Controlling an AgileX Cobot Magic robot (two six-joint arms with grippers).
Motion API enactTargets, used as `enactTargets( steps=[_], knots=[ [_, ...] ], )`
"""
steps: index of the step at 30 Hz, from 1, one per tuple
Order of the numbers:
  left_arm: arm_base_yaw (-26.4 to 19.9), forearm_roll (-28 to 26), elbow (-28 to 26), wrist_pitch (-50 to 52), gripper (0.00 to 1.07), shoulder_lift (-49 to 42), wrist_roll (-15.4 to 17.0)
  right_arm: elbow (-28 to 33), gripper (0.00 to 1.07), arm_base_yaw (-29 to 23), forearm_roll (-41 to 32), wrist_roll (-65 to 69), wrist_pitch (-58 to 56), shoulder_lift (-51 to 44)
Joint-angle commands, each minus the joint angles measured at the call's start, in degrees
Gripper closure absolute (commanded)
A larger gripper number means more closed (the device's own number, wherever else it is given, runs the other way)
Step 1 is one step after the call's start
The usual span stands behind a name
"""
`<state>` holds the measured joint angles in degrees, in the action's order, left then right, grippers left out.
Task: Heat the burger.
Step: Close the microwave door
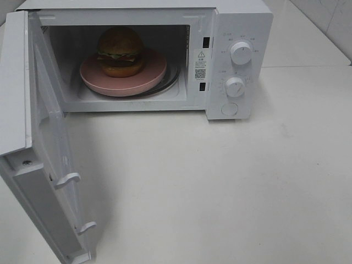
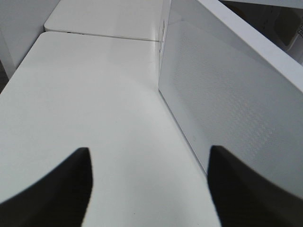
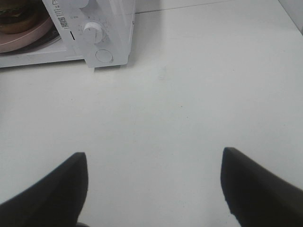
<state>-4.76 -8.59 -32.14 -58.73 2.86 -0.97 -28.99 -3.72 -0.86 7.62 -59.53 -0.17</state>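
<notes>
Exterior high shows one burger [image 1: 120, 50], two knobs [image 1: 241, 53].

Setting: a test bench fitted out as a kitchen corner, closer to a lab than a home.
Evidence:
- white microwave [image 1: 236, 27] with two round dials [image 1: 241, 53], its door [image 1: 33, 137] swung wide, standing alone on a plain white table [image 1: 220, 192]
- a burger [image 1: 120, 51] on a pink plate [image 1: 110, 87] inside the oven
- a second white table [image 2: 109, 19] butted against the first, with the seam showing
- a pale tiled surface [image 1: 330, 16] beyond the far right corner
</notes>
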Motion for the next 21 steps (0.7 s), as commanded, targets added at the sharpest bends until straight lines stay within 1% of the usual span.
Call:
enactTargets(
  steps=[1, 2, 3, 4, 5, 6, 9, 11, 14, 16, 17, 18, 19, 20, 21],
  knots=[
    [0.11, 0.74, -1.15, 2.18, 0.61, 2.41, 0.4, 0.0, 0.32, 0.34, -0.29, -0.57, 0.11, -1.55],
    [0.11, 0.74, -1.15, 3.61, 0.82, 4.98, 0.4, 0.0, 0.32, 0.34, -0.29, -0.57, 0.11, -1.55],
    [0.11, 0.74, -1.15, 4.24, 0.91, 6.13, 0.4, 0.0, 0.32, 0.34, -0.29, -0.57, 0.11, -1.55],
    [0.11, 0.74, -1.15, 4.24, 0.91, 6.13, 0.4, 0.0, 0.32, 0.34, -0.29, -0.57, 0.11, -1.55],
    [0.11, 0.8, -1.15, 6.19, 1.07, 8.82, 0.34, 0.0, 0.32, 0.34, -0.29, -0.57, 0.11, -1.55],
    [0.11, 0.8, -1.15, 8.88, 1.07, 11.86, 0.4, 0.0, 0.32, 0.34, -0.29, -0.57, 0.11, -1.55],
    [0.11, 0.74, -1.15, 10.31, 1.07, 13.35, 0.46, 0.0, 0.32, 0.34, -0.29, -0.57, 0.11, -1.55],
    [0.17, 0.57, -0.86, 15.93, 1.07, 17.25, 0.46, 0.0, 0.32, 0.34, -0.29, -0.57, 0.11, -1.55],
    [0.23, 0.57, -0.4, 18.28, 1.07, 17.93, 0.4, 0.0, 0.32, 0.34, -0.29, -0.57, 0.11, -1.55],
    [0.23, 0.17, 3.5, 27.04, 1.07, 20.23, -0.4, 0.0, 0.32, 0.34, -0.29, -0.57, 0.11, -1.55],
    [0.23, 0.17, 3.5, 27.04, 1.07, 20.23, -0.4, 0.0, 0.32, 0.34, -0.29, -0.57, 0.11, -1.55],
    [0.23, -0.11, 4.7, 29.05, 1.07, 20.74, -0.69, 0.0, 0.32, 0.34, -0.29, -0.57, 0.11, -1.55],
    [0.23, -1.49, 6.82, 32.66, 1.07, 22.0, -1.72, 0.0, 0.32, 0.34, -0.29, -0.57, 0.11, -1.55],
    [0.23, -1.49, 6.82, 32.66, 1.07, 22.0, -1.72, 0.0, 0.32, 0.34, -0.29, -0.57, 0.11, -1.55],
    [0.23, -2.75, 7.85, 35.07, 1.07, 22.75, -2.35, 0.0, 0.32, 0.34, -0.29, -0.57, 0.11, -1.55]
  ],
)
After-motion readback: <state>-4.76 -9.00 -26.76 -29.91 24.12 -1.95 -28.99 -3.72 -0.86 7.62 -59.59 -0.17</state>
